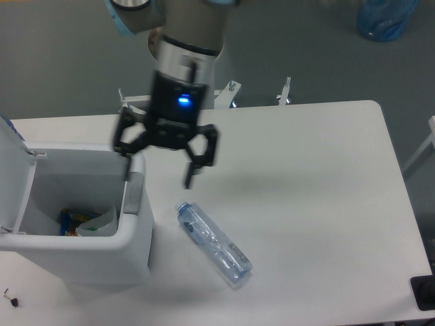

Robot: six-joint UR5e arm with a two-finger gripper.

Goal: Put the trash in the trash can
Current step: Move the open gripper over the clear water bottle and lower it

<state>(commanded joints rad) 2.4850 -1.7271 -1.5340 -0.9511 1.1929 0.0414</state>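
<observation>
The crushed clear plastic bottle (214,244) lies on the white table, its bluish cap end pointing up-left. The white paper wrapper with green print (97,223) rests inside the trash can (132,255), a white bin at the table's left with its lid (12,173) flipped up. My gripper (158,172) hangs open and empty above the table, between the bin's right rim and the bottle's cap end, slightly blurred by motion.
Colourful packaging (68,221) lies at the bin's bottom beside the wrapper. The arm's base column (187,64) stands behind the table's far edge. A blue bag (386,19) sits on the floor at top right. A small screw (9,297) lies on the table at bottom left.
</observation>
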